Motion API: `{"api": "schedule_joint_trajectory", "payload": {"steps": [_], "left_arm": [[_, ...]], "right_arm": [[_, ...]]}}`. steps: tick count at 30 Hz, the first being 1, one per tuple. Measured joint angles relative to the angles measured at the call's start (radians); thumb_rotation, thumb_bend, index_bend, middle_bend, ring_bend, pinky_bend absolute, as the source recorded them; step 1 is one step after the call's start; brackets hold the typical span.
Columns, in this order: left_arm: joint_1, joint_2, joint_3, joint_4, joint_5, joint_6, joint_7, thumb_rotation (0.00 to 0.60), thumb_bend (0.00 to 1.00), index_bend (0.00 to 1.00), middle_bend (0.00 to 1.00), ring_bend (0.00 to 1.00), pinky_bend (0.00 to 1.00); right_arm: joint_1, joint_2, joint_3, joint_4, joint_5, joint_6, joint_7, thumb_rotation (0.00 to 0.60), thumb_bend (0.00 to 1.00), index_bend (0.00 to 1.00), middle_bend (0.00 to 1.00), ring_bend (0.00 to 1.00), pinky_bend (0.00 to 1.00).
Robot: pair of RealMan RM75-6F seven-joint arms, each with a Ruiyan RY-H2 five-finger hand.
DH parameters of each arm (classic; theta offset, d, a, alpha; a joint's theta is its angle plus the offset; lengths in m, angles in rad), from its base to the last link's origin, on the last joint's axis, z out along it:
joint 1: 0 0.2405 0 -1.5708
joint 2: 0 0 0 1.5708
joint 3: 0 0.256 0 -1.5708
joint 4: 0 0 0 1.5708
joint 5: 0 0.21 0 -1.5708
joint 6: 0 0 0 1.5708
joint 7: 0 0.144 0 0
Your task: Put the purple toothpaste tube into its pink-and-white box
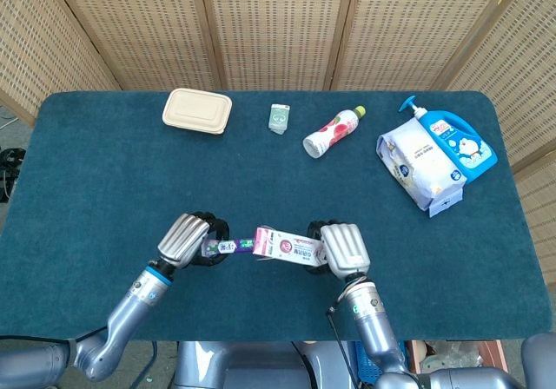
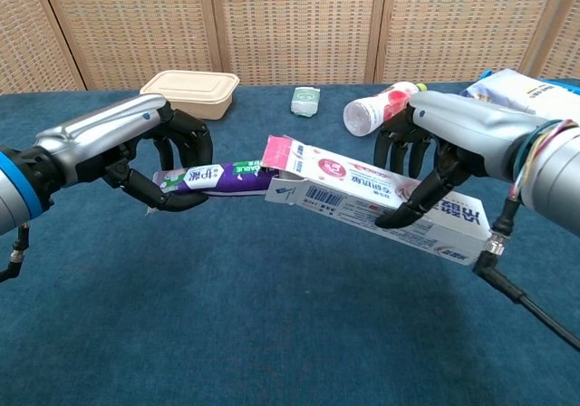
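Observation:
The purple toothpaste tube [image 2: 217, 177] [image 1: 228, 247] is held level above the table by my left hand [image 2: 149, 157] [image 1: 184, 238], which grips its flat tail end. Its cap end is hidden inside the open flap end of the pink-and-white box [image 2: 376, 199] [image 1: 287, 247]. My right hand [image 2: 453, 148] [image 1: 340, 248] grips the box near its middle and holds it tilted, the open end up and toward the tube. Tube and box form one line between the two hands.
Along the table's far side lie a beige lidded container [image 1: 197, 110], a small green-and-white packet [image 1: 278, 117], a fallen bottle [image 1: 333, 131], a wipes pack [image 1: 417, 161] and a blue pump bottle [image 1: 457, 143]. A cable [image 2: 521, 284] hangs under my right wrist.

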Motion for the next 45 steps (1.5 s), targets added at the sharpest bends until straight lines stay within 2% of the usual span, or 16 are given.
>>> {"api": "schedule_joint_trajectory", "payload": {"steps": [7, 24, 45], "left_arm": [[-0.005, 0.004, -0.004, -0.015, -0.007, -0.005, 0.015, 0.600, 0.50, 0.85, 0.60, 0.43, 0.46], [-0.033, 0.060, -0.038, -0.131, -0.138, -0.071, 0.111, 0.600, 0.50, 0.85, 0.60, 0.43, 0.46], [-0.063, 0.074, -0.055, -0.223, -0.228, -0.070, 0.237, 0.600, 0.50, 0.84, 0.59, 0.43, 0.45]], "right_arm": [[0.004, 0.014, 0.000, -0.019, 0.014, -0.018, 0.018, 0.600, 0.16, 0.65, 0.53, 0.44, 0.50], [0.020, 0.052, -0.022, -0.016, -0.022, -0.097, 0.108, 0.600, 0.16, 0.65, 0.53, 0.44, 0.50], [0.029, 0.047, -0.038, -0.002, -0.046, -0.109, 0.142, 0.600, 0.16, 0.65, 0.53, 0.44, 0.50]]}}
